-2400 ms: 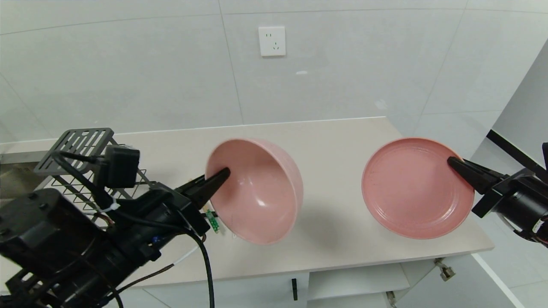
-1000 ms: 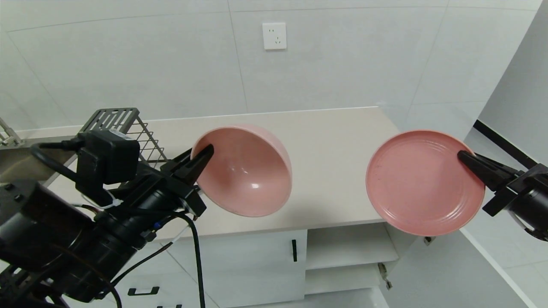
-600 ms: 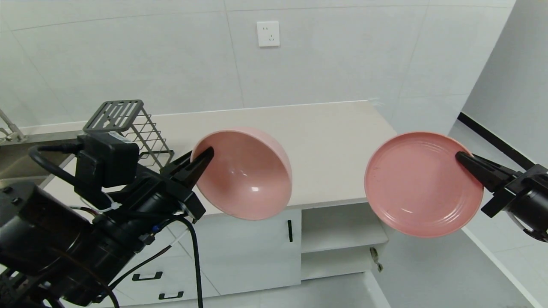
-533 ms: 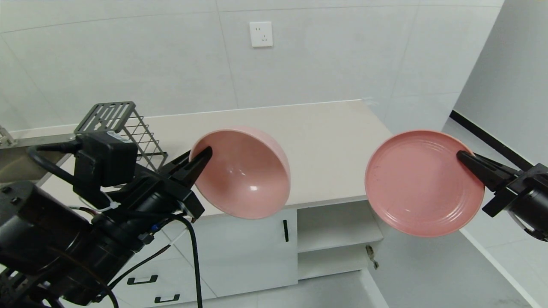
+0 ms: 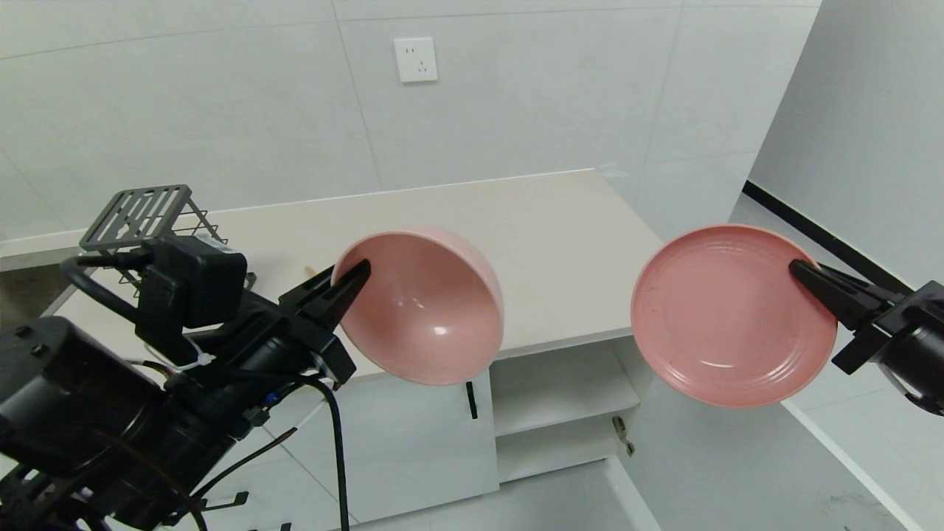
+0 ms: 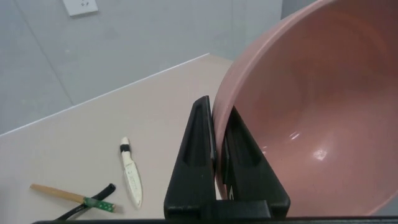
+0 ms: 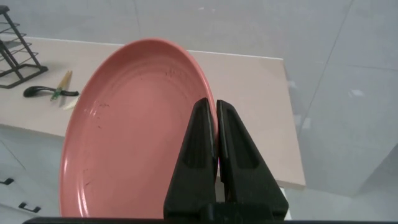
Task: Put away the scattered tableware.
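View has pulled back from the beige tabletop [image 5: 560, 243] (camera shift, base backing off, I judge); left gripper [image 5: 356, 267] stays clamped on rim of the pink round bowl [image 5: 435, 310], right gripper [image 5: 798, 268] on the pink flat plate [image 5: 726, 317], both in the air; open white cabinet shelves [image 5: 564, 391] below are the likely put-away spot.

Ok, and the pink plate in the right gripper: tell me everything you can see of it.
The pink plate is round, shallow and plastic-looking, with concentric ridges inside its rim and a few dark specks on its face. The right gripper is shut on its rim, holding it tilted nearly on edge, its face toward the head camera. It hangs in the air past the right end of the counter, touching nothing else.
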Robot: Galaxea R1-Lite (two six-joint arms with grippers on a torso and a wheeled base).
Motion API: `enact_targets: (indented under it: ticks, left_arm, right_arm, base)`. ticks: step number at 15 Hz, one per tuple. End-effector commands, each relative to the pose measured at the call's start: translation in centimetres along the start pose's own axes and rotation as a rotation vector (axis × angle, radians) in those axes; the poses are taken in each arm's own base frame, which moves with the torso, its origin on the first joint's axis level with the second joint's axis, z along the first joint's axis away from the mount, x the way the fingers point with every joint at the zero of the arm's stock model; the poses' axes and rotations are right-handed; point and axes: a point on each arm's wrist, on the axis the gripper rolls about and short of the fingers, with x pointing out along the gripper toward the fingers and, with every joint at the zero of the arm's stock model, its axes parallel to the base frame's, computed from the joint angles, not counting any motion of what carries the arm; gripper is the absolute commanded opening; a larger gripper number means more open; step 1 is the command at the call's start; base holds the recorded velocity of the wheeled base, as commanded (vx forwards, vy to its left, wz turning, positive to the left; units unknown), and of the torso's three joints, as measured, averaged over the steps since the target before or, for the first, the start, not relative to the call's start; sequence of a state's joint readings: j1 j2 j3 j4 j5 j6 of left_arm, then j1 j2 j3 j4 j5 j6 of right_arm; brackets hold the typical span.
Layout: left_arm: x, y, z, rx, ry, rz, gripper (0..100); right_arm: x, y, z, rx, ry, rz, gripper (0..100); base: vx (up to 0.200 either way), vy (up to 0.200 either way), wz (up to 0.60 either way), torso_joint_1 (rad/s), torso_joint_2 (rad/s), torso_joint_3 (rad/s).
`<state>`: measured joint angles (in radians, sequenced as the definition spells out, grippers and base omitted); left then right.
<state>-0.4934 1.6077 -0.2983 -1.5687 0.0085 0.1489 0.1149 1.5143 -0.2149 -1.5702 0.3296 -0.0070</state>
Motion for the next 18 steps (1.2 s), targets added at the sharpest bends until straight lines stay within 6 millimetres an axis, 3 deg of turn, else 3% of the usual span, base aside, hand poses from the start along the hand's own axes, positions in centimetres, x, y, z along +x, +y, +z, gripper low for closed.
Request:
enact_targets:
  ticks: [1,9,18]
  left_arm:
    - [0.01,-0.03,-0.14,0.000,0.005,-0.001,0]
    - [-0.01,-0.08,-0.44,0.000,0.018,-0.003,0]
    - [0.00,-0.17,-1.05,0.000,0.044,-0.006,0]
  right_arm:
    - [0.01,0.00,-0.09,0.001,0.004,0.000,0]
    - [0.11,-0.03,-0.31,-0.019,0.012,0.001,0]
    - [0.03,0.00,-0.56,-0.015,0.024,0.001,0]
  base:
    - [0.000,0.000,0.00,0.000,0.00,0.000]
    - [0.000,0.000,0.00,-0.090,0.19,0.096]
    - [0.000,0.000,0.00,-0.267,0.53,0.255]
